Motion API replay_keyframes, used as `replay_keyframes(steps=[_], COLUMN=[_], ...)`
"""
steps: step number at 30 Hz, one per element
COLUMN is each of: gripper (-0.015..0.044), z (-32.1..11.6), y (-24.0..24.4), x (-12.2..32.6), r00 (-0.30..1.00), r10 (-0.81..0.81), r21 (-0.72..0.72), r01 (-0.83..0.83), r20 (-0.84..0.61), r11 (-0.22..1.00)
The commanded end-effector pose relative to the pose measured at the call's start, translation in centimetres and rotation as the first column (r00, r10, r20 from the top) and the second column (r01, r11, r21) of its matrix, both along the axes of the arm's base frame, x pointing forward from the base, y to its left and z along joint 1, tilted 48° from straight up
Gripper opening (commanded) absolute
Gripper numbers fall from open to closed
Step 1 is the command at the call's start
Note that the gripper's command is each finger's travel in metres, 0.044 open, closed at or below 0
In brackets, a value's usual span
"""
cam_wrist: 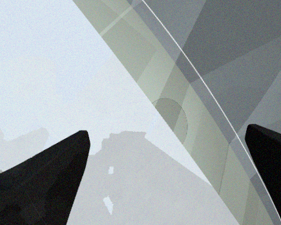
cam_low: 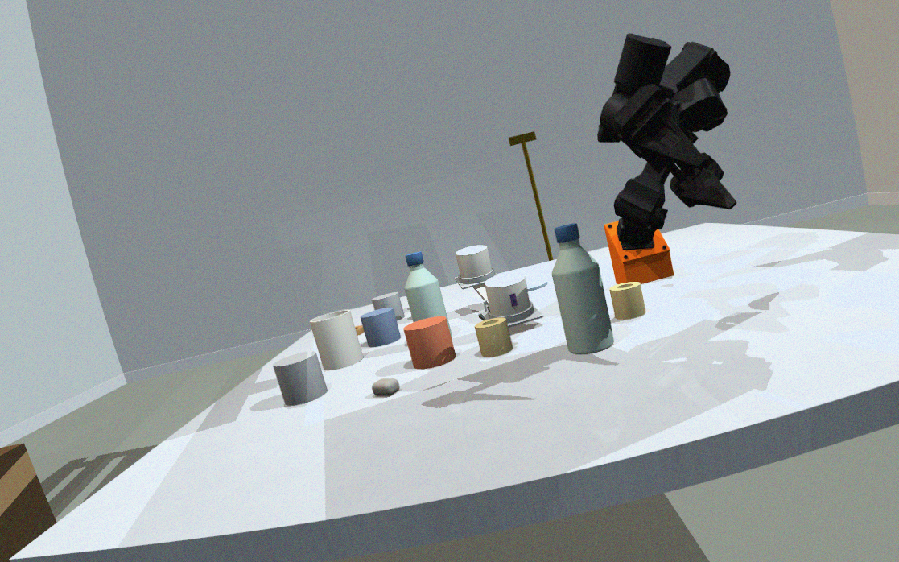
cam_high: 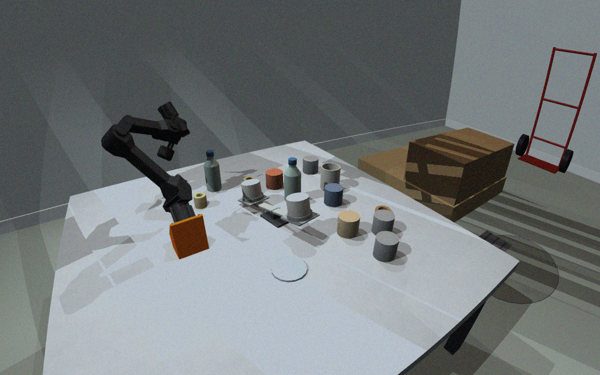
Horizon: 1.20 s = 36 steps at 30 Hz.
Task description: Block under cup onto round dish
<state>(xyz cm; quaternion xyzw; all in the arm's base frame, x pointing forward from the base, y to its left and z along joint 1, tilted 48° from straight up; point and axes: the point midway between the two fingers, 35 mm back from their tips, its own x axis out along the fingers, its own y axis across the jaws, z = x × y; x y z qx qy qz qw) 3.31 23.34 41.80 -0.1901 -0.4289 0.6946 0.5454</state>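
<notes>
The balance [cam_high: 274, 219] is tilted. One light grey cup [cam_high: 252, 189] [cam_low: 507, 296] stands on its low end, beside a bottle; a small dark purple patch shows on its side in the exterior view. The identical cup [cam_high: 297, 206] [cam_low: 473, 262] stands on the high end, nearer the dish. No block shows outside the cups; what lies under them is hidden. The round pale blue dish [cam_high: 289, 269] [cam_low: 538, 284] lies bare on the table. My gripper [cam_wrist: 168, 135] is open and empty, high above the table on the arm's side, away from both cups.
Two blue-capped bottles [cam_high: 212, 177] [cam_high: 292, 182] stand near the balance. Around it are a red cylinder [cam_high: 274, 179], a blue one [cam_high: 333, 195], a tan one [cam_high: 348, 224], several grey ones and a holed yellow cylinder [cam_high: 200, 200]. A pebble [cam_low: 385, 386] lies farther back.
</notes>
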Motion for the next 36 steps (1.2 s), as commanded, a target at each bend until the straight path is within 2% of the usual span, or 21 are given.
replay_keyframes(steps=[1, 9, 19, 30, 36], gripper=[0.0440, 0.0440, 0.0440, 0.0440, 0.0440], z=[-0.6, -2.4, -5.4, -10.4, -14.6], y=[0.7, 0.6, -2.2, -5.6, -9.3], x=[3.0, 10.1, 18.3, 23.1, 25.9], r00=[0.994, 0.935, 0.780, 0.641, 0.508], r10=[-0.096, -0.327, -0.581, -0.711, -0.791], r21=[-0.049, -0.177, -0.340, -0.500, -0.614], r01=[0.094, 0.301, 0.495, 0.533, 0.517], r20=[-0.042, -0.138, -0.232, -0.288, -0.341], r11=[0.994, 0.937, 0.800, 0.683, 0.596])
